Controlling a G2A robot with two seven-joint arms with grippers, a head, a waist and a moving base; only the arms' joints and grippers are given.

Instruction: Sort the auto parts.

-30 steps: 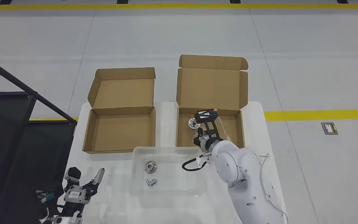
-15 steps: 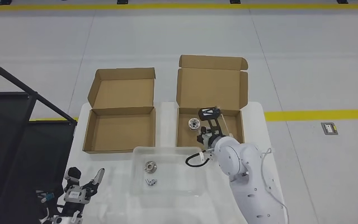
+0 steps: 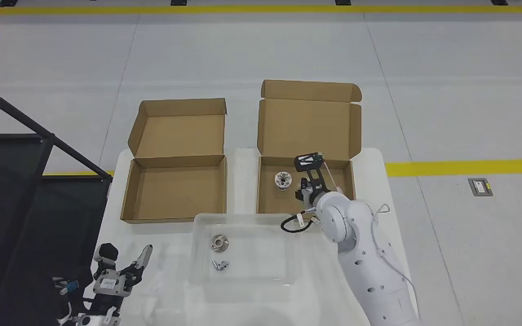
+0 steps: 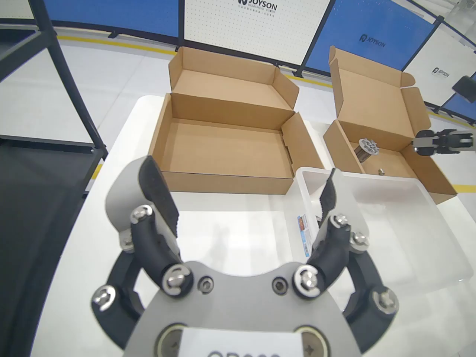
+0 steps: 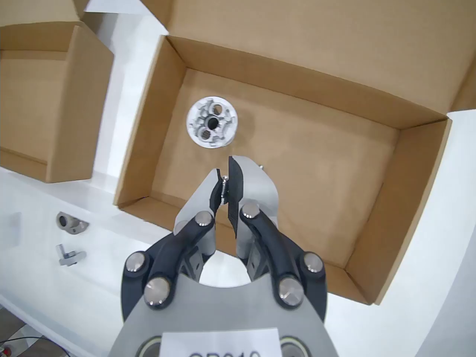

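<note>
**A:** Right wrist view: the right gripper (image 5: 224, 184) has a small screw (image 5: 223, 187) pinched between its pads (image 5: 235, 182). It hangs over the right box (image 5: 282, 87), just beside the hub (image 5: 212, 127) lying on the box floor.

**B:** So the drop is the step in hand, I'd say. How should it go?

**A:** Go lower first, so the screw can't bounce over the wall. Let go over bare cardboard, clear of the hub. A screw that thin may cling to a pad, so check that it fell.

**B:** And the left gripper (image 4: 241, 170)?

**A:** Its jaws are spread wide and hold nothing. It sits at the near edge of the table (image 4: 208, 224), apart from the tray (image 3: 245, 218). Two parts (image 3: 219, 241) wait in that tray.
</note>
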